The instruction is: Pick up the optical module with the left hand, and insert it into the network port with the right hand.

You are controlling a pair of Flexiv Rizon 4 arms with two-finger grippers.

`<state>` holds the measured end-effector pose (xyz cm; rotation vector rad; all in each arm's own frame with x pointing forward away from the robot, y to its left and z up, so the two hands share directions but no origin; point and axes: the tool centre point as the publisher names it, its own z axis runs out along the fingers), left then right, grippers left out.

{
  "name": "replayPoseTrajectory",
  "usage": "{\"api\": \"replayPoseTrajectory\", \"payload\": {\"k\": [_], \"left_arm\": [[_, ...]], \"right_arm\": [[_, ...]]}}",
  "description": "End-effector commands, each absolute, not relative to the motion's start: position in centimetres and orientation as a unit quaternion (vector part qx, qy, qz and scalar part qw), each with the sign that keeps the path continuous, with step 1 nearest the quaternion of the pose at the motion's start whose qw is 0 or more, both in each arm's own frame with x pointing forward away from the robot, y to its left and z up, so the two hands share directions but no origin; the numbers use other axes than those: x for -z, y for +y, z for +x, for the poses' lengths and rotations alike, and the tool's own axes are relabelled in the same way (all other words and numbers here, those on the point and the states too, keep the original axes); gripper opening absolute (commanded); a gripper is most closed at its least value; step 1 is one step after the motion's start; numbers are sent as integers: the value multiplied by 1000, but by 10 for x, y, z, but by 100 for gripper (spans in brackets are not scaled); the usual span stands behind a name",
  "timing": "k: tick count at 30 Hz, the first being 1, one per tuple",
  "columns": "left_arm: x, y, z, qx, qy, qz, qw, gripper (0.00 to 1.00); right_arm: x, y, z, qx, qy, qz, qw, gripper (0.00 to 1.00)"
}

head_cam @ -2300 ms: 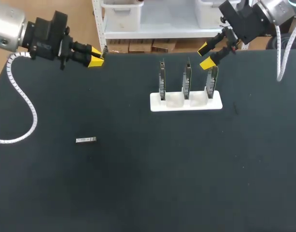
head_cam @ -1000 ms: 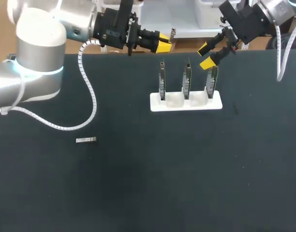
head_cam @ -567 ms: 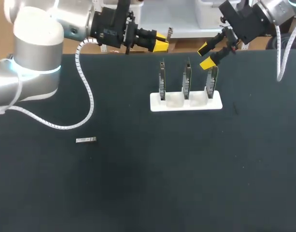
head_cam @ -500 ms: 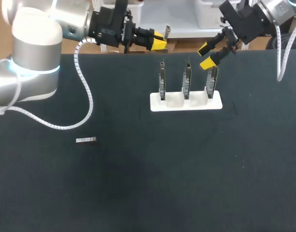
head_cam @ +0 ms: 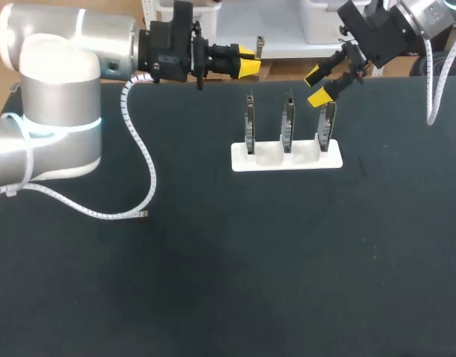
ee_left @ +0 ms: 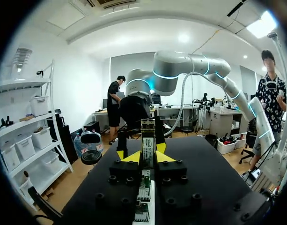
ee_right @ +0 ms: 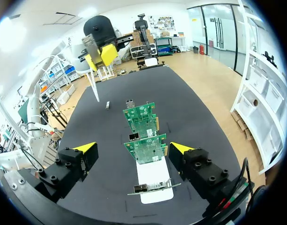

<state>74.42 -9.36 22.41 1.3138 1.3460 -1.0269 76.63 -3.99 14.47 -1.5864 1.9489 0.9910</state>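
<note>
One module point(ee_left: 147, 140) is pinched upright between the closed tips of the left end effector point(head_cam: 248, 61), high over the far edge of the worktop point(head_cam: 213, 282) and well apart from the cards point(head_cam: 288, 123). Part of it stands proud of the tips, which leaves the other arm a good length to take hold of. The right end effector point(head_cam: 318, 85) hangs open just above the rightmost card, holding nothing.

The hand-over looks the riskiest step. If the left tips let go before the right ones have closed squarely, the module could drop or twist. A skewed grip would then meet the port point(ee_right: 134, 136) at an angle and jam, or push the card sideways. The cards stand thin and upright in a white holder point(head_cam: 287, 161) that looks light enough to slide. The right arm could also clip the card beneath it as it leaves.
</note>
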Motion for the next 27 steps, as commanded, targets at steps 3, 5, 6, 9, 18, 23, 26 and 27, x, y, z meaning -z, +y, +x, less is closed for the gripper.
{"api": "replayPoseTrajectory", "payload": {"k": [3,5,6,9,18,23,26,27], "left_arm": [[-218,-115,744,405,565,530,486,0],[-214,-121,746,410,564,530,482,0],[-213,-123,746,410,564,532,481,0],[-210,-130,748,414,562,534,478,0],[-202,-136,752,426,565,523,474,0],[-201,-142,754,430,562,521,478,0],[-198,-149,754,435,562,518,476,0],[-197,-151,754,435,563,518,474,0]], "right_arm": [[-145,-40,764,-356,705,-573,221,100],[-145,-40,764,-356,705,-573,221,100],[-145,-40,764,-356,705,-573,221,100],[-145,-40,764,-356,705,-573,221,100],[-145,-40,764,-356,705,-573,221,100],[-145,-40,764,-356,705,-573,221,100],[-145,-40,764,-356,705,-573,221,100],[-145,-40,764,-356,705,-573,221,100]]}}
